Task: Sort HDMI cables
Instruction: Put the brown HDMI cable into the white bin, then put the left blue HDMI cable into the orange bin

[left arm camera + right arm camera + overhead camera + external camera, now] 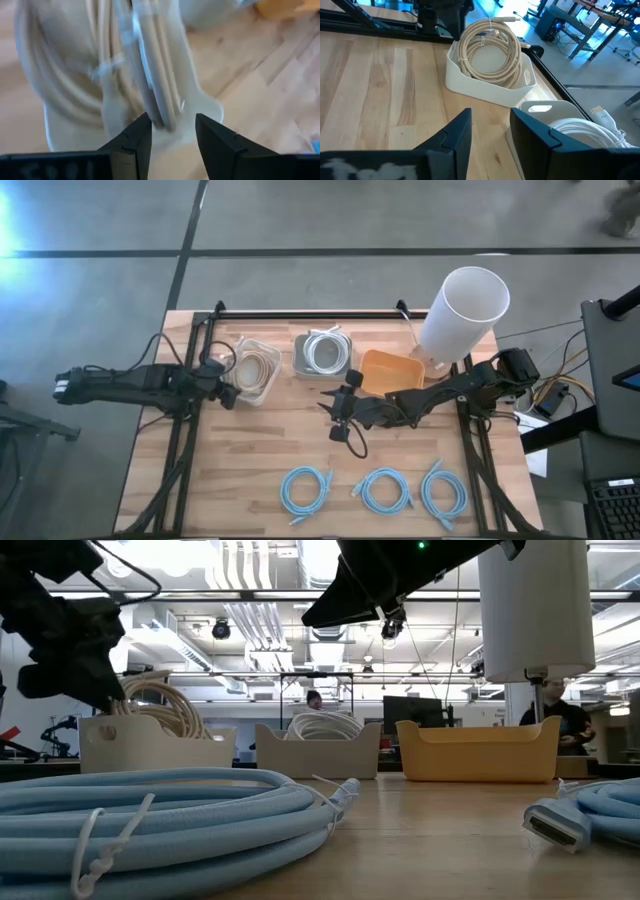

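Note:
Beige cable coils [258, 367] lie in a cream bin [485, 85], one leaning on its wall [160, 85]. A white coil [324, 348] lies in the grey bin [318, 750] beside it. Three light blue coils [305, 488], [385, 490], [443, 495] lie flat on the table near its near edge. My left gripper [172, 120] is open at the cream bin's left side [228, 390], its fingers on either side of the bin's rim without touching it. My right gripper [490, 117] is open over bare wood [335, 415], just near of the grey bin.
An orange bin [390, 372] stands to the right of the grey one. A tall white cylinder [462, 310] rises at the far right corner over the right arm. Bare wood lies between the bins and the blue coils. Black frame rails [185, 440] run along both table sides.

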Robot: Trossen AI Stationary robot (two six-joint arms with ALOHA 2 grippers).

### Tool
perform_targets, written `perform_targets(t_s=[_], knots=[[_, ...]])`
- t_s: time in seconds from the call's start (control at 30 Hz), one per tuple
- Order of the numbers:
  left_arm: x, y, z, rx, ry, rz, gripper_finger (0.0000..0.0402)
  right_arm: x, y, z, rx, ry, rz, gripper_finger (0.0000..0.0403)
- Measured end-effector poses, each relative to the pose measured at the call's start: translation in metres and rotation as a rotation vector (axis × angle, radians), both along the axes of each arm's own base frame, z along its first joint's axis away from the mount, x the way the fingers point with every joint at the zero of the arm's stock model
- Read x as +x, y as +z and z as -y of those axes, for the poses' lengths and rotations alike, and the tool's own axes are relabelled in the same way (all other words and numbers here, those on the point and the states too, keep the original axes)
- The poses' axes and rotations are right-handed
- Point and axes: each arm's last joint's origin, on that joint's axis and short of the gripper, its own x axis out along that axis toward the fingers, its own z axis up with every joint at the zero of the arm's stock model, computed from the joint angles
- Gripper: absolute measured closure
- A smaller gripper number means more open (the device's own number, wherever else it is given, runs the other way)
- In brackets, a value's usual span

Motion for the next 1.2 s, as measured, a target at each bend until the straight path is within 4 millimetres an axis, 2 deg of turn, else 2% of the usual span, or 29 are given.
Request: perform_targets(t_s=[0.13, 0.3, 0.6, 0.93, 1.07, 1.2], knots=[[-0.004, -0.003, 0.002, -0.097, 0.042, -0.031, 0.0260, 0.000, 0.000, 0.000, 0.006, 0.012, -0.001, 0.0278], [-0.004, -0.001, 0.002, -0.112, 0.057, -0.026, 0.0260, 0.001, -0.001, -0.004, 0.055, 0.119, -0.013, 0.0272], [-0.002, 0.034, 0.001, -0.054, 0.020, 0.075, 0.0260, 0.001, -0.001, -0.006, 0.095, 0.208, -0.023, 0.0247], [0.002, 0.045, 0.000, 0.059, -0.047, 0.124, 0.0260, 0.001, -0.002, -0.011, 0.292, 0.310, -0.016, 0.0225], [0.008, 0.052, -0.001, 0.190, -0.116, 0.171, 0.0260, 0.001, -0.002, -0.012, 0.360, 0.322, -0.014, 0.0225], [0.019, 0.067, 0.000, 0.331, -0.212, 0.305, 0.0260, 0.005, -0.009, -0.013, 0.398, 0.303, -0.020, 0.0225]])
